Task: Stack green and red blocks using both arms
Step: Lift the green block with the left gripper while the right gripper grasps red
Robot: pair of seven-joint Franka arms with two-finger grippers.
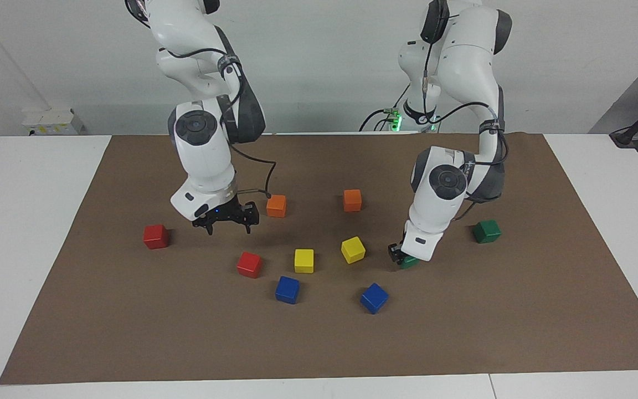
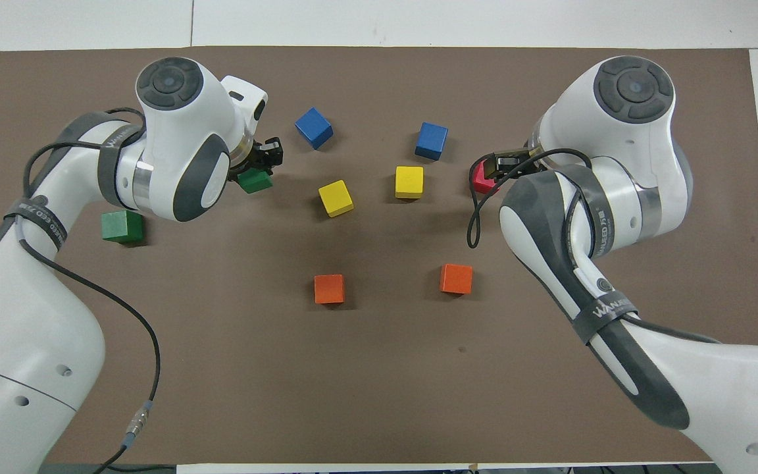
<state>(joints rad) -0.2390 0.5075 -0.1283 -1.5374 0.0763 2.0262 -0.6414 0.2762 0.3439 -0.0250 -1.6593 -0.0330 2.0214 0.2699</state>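
No stack yet: all four task blocks are still single, on or just over the brown mat [image 1: 518,332], so nearly everything is left.

Left pincer [image 1: 403,257] is down near the mat, pinching a green block [image 1: 409,262]. From the facing view the block looks barely off the mat or resting on it, hard to say which. In the overhead view that block is at about 10 o'clock from mat centre. The second green block [image 1: 487,231] lies free toward the left arm's end, nearer the robots than the pinched one, at about 9 o'clock overhead.

Right pincer [image 1: 227,219] is spread, empty, and hangs over a red block [image 1: 276,205]. One red block [image 1: 250,264] is at about 2 o'clock overhead. The other red block [image 1: 155,236] is toward the right arm's end, hidden under the arm overhead.

Left to do, as I judge it: bring the green up, set it on its twin, grab a red, stack.
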